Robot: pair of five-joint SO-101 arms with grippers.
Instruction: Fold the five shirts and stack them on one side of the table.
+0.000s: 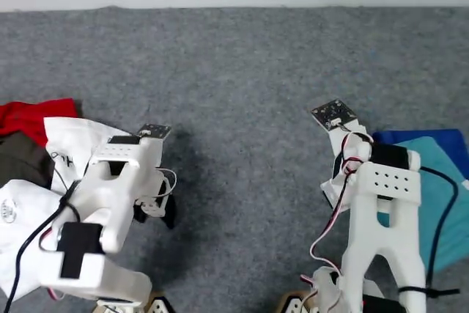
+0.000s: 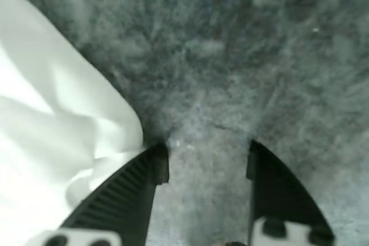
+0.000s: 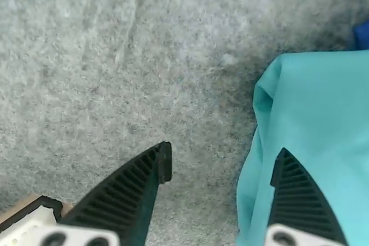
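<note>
Lying beside left pincer (image 2: 202,162): white shirt (image 2: 52,142) | beside right pincer (image 3: 222,171): teal shirt (image 3: 311,113)

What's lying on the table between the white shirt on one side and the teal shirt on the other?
Only bare grey table covering in the high view, with the left arm and right arm over its near part.

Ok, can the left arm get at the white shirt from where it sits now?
Probably yes. The left gripper is open over the grey mat, and the white shirt has its edge right beside it, with nothing lying between them.
</note>
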